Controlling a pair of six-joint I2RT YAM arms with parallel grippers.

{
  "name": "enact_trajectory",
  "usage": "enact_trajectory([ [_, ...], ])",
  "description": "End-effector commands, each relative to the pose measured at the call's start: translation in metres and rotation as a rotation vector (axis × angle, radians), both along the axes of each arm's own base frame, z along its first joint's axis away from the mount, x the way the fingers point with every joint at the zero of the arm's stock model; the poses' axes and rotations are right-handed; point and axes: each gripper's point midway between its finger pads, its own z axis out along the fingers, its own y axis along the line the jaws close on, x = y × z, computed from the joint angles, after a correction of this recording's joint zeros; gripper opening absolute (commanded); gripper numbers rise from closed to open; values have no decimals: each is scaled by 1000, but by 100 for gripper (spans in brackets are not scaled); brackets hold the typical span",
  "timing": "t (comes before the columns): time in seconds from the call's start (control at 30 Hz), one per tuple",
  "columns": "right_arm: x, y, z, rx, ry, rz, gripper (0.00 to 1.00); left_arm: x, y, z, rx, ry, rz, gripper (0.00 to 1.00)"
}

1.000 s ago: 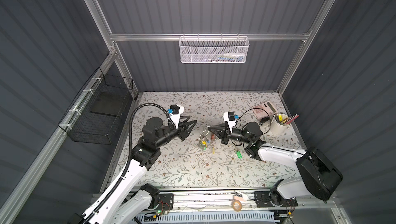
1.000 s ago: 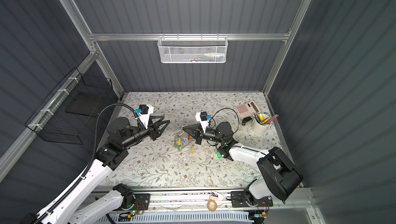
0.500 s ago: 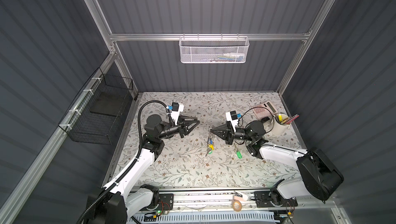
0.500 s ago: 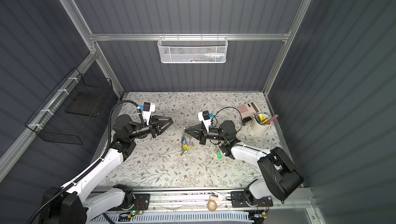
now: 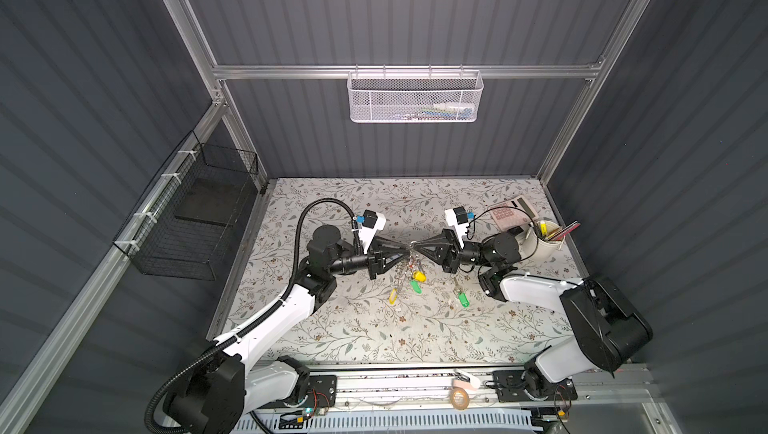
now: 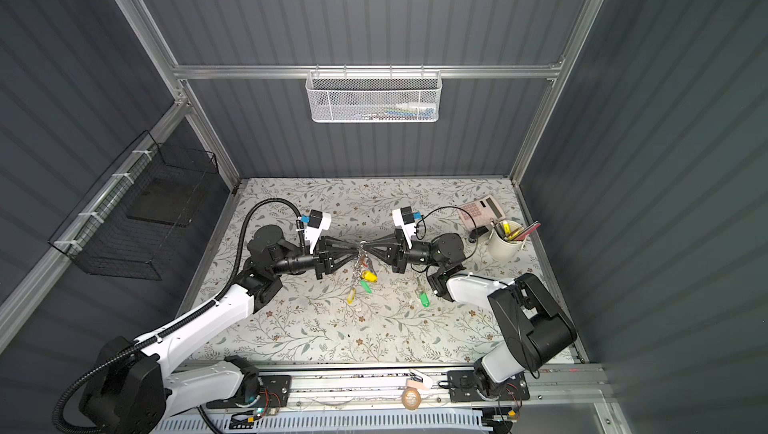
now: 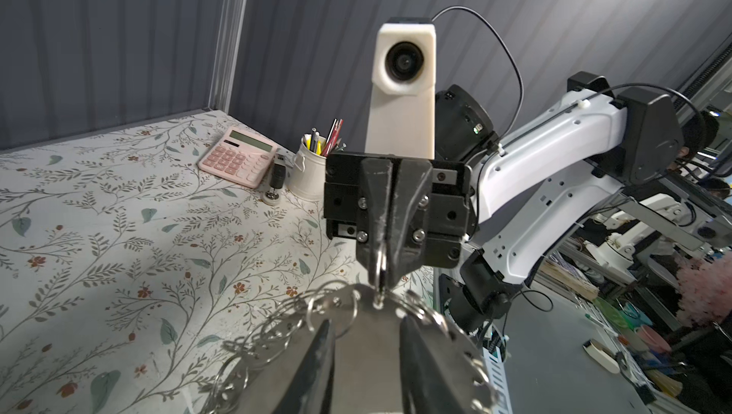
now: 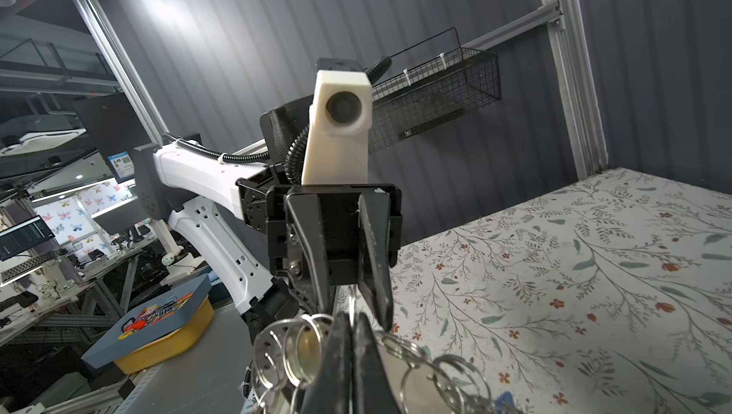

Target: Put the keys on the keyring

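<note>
Far left, a black wire basket [image 5: 187, 220] hangs on the side wall, well apart from the action. Moving in, the left gripper [image 5: 404, 250] reaches out level over the floral table [image 5: 332, 328] and meets the right gripper [image 5: 417, 248] almost tip to tip in the middle.

Between those two tips hangs the keyring [image 5: 409, 263]. Its top is held up in the air, and its bunch of small rings, keys and yellow, red and green tags dangles below. We can't tell if the lowest yellow tag touches the table.

In the right wrist view the left gripper's fingers [image 8: 313, 257] stand part-way apart, one on each side of the other gripper's tip. In the left wrist view a flat silver piece of the keyring sits in that gap. We can't tell whether the pads touch it.

The right gripper is the clear one. Its jaws are pressed together, pinching a thin ring of the keyring.

A bit further right, the keys [image 5: 461, 295] with the green tag lie flat on the table. They're apart from the keyring and near the right arm's white link, with neither gripper on them.

In the far right back corner, a pink calculator [image 5: 509, 214] sits just beside a white cup [image 5: 544, 247] full of pens.
</note>
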Motion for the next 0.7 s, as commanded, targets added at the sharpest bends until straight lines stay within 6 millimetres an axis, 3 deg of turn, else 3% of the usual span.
enact_trajectory([
  [0.0, -6, -2, 23, 49, -68, 19, 0, 5, 0, 3, -8, -44, 32, 27],
  [0.27, -4, -1, 19, 43, -52, 23, 0, -6, -1, 17, -84, -74, -22, 31],
  [0.67, -3, 1, 18, 42, -41, 28, 0, -15, -5, 14, -72, -72, -58, 36],
])
